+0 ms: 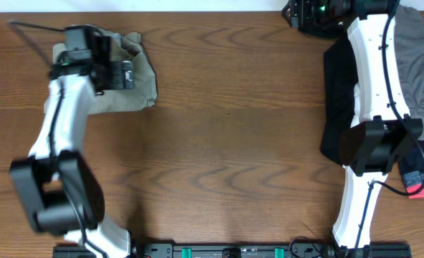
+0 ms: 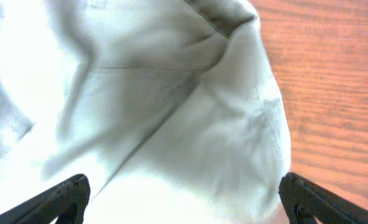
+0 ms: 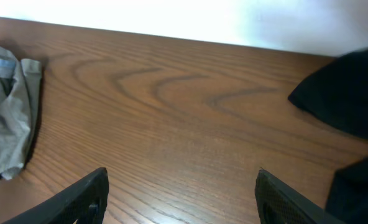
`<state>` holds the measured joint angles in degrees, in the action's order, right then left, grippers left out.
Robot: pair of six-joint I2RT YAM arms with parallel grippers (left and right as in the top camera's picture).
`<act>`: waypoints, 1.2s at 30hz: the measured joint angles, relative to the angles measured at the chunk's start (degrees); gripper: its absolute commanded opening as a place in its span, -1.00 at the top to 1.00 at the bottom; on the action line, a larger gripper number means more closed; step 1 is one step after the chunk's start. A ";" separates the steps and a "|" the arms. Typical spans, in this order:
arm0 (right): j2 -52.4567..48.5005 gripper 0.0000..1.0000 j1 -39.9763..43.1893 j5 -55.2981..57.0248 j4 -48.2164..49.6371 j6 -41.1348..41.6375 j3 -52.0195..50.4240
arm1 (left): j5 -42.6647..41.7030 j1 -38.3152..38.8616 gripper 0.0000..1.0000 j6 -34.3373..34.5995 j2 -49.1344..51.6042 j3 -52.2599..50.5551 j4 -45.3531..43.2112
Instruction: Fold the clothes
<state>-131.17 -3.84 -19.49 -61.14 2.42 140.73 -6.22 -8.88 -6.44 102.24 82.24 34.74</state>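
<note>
The pale khaki-green garment (image 1: 137, 86) lies bunched at the table's far left, partly hidden under my left arm. It fills the left wrist view (image 2: 171, 112) with folds and a stitched seam. My left gripper (image 1: 128, 74) is open right over it, one finger at each side of the cloth (image 2: 184, 202), and grips nothing. My right gripper (image 1: 299, 13) is open and empty at the table's back edge, right of the middle, over bare wood (image 3: 181, 193).
A black garment (image 1: 335, 107) and a darker grey garment (image 1: 420, 57) lie at the far right under my right arm. The black one shows in the right wrist view (image 3: 352, 93). A crumpled greyish cloth (image 3: 10, 112) sits at that view's left edge.
</note>
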 measured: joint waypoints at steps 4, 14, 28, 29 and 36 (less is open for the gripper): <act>-0.70 -0.47 -0.24 0.00 0.55 0.02 -0.11 | 0.44 -2.23 -0.27 6.43 -1.46 0.07 5.90; -0.70 -0.47 -1.22 -0.04 0.55 -0.07 -0.13 | 0.46 -6.71 0.88 16.55 3.21 -7.61 2.78; -0.70 -0.47 -1.22 -0.02 0.74 -0.07 -0.13 | 0.63 -7.78 0.88 18.43 13.99 -7.98 -17.70; -0.70 -0.47 -1.22 -0.02 0.98 -0.07 -0.13 | 0.63 -7.78 0.88 18.32 14.43 -7.98 -19.08; -0.70 -0.47 -1.22 -0.02 1.81 -0.07 -0.13 | 0.61 -7.78 0.88 17.33 14.73 -7.98 -28.74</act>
<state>-131.87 -5.06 -19.51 -59.33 2.35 140.59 -5.61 -16.67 10.90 116.97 74.26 6.00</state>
